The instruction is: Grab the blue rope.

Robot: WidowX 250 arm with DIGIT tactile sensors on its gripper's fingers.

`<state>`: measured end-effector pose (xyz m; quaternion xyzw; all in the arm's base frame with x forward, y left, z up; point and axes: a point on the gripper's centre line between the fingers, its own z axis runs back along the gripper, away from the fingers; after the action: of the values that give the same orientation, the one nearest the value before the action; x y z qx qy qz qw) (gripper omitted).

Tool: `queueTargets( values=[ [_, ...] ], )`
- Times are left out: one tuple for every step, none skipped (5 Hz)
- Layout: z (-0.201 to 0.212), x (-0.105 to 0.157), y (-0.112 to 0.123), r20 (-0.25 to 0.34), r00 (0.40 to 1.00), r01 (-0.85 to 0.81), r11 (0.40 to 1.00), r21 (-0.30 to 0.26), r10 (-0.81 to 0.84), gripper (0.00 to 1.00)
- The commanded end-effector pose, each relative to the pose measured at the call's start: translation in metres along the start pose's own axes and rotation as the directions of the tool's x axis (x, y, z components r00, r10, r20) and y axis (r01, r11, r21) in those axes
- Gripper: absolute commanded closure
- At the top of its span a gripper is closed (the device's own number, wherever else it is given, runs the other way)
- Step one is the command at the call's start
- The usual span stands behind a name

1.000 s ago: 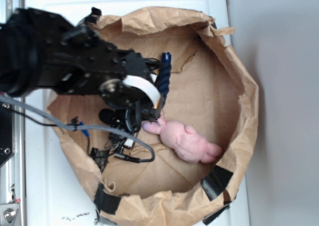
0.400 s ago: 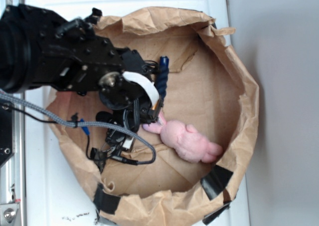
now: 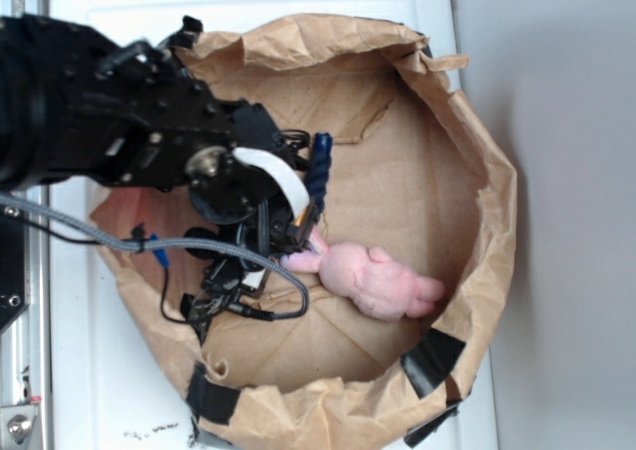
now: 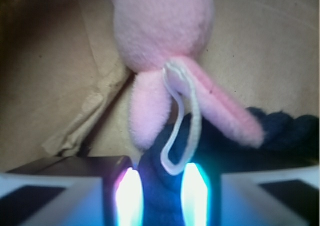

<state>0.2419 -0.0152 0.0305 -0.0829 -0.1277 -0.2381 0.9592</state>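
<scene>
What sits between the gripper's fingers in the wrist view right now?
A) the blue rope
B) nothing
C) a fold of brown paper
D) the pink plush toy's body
A: in the wrist view the blue rope fills the gap of the gripper, with the pink plush toy lying beyond the fingertips.

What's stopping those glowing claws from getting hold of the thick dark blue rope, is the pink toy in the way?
Little: the dark blue twisted rope already sits between the gripper fingers. The pink plush toy's ears and white loop lie over it.
</scene>
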Motion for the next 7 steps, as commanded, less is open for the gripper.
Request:
queueTargets(
  values=[
    [0.012,0.001,0.0,0.06,0.998,0.012,1.0,0.027,-0.014,1.0],
    [0.019,0.0,-0.002,0.073,0.997,-0.01,0.999,0.043,0.007,1.0],
    [0.041,0.012,0.024,0.119,0.992,-0.047,0.998,0.047,0.041,1.0],
    [0.052,0.016,0.031,0.129,0.99,-0.061,0.998,0.023,0.057,0.82],
    [0.045,0.013,0.034,0.107,0.993,-0.049,0.998,0.039,0.045,0.0],
    [0.041,0.013,0.039,0.106,0.993,-0.047,0.998,0.037,0.043,0.0],
    [0.032,0.01,0.037,0.087,0.996,-0.029,0.999,0.044,0.025,0.0]
  ],
)
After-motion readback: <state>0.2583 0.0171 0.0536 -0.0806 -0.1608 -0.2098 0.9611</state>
